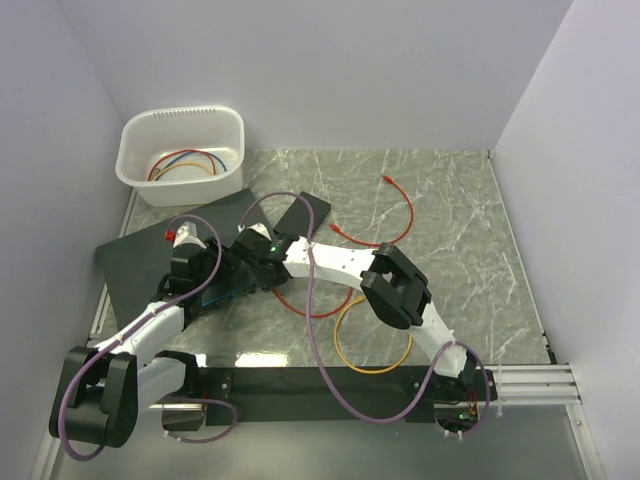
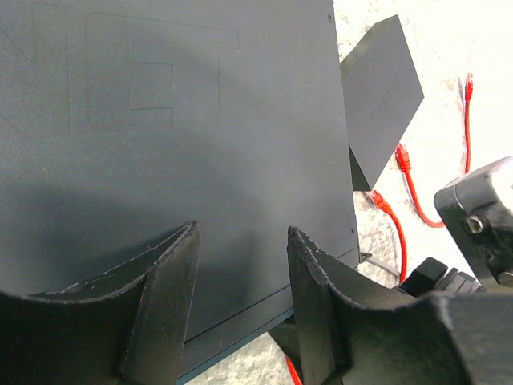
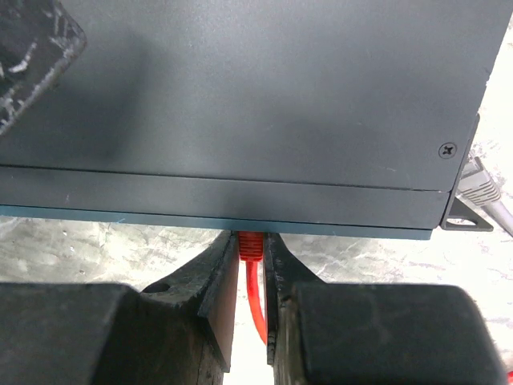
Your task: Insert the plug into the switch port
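Observation:
The switch (image 1: 150,262) is a large flat black slab at the left. In the right wrist view its top (image 3: 240,88) fills the upper half of the frame and its teal front face (image 3: 337,230) shows only as a thin strip. My right gripper (image 3: 252,255) is shut on the red plug (image 3: 251,245) and holds it against that face. The plug's tip and the switch port are hidden under the switch's edge. Its red cable (image 3: 258,309) trails back between the fingers. My left gripper (image 2: 240,281) is open, its fingers spread over the switch top (image 2: 160,144) near the front edge.
A small black box (image 1: 300,212) lies to the right of the switch, also in the left wrist view (image 2: 381,96). Loose red cable ends (image 2: 403,158) and a grey cable (image 3: 481,188) lie beside it. An orange-yellow cable (image 1: 375,350) loops near the front. A white tub (image 1: 182,150) holds cables at back left.

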Controlling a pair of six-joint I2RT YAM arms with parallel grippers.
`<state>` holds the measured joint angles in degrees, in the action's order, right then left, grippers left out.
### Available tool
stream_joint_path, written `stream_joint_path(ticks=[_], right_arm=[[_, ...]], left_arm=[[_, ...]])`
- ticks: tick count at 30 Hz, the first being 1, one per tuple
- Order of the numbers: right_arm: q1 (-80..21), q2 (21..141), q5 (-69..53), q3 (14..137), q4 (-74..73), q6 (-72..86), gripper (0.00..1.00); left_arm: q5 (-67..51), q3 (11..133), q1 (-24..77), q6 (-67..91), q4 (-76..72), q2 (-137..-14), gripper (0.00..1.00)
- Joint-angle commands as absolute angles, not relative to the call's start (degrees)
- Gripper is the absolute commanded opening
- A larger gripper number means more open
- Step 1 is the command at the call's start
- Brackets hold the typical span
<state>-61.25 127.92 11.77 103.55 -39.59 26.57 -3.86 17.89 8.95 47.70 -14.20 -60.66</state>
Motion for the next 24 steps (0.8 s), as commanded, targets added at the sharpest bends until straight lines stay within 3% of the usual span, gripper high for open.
stream_joint_path(ticks=[1, 13, 24], right_arm=[[-59.0, 129.9, 21.9, 109.1, -29.3, 26.0, 0.00], [-59.0, 128.1, 24.5, 103.5, -19.3, 23.4, 0.00], [-58.3, 132.0, 28.0, 108.5, -18.0, 22.3, 0.00]], left_arm=[[-4.8, 17.1, 8.8, 47.0, -14.6, -59.8, 0.53], [-5.0, 17.2, 8.7, 47.0, -14.6, -59.9, 0.54], [-5.1, 17.5, 8.7, 46.9, -14.1, -59.9, 0.54]])
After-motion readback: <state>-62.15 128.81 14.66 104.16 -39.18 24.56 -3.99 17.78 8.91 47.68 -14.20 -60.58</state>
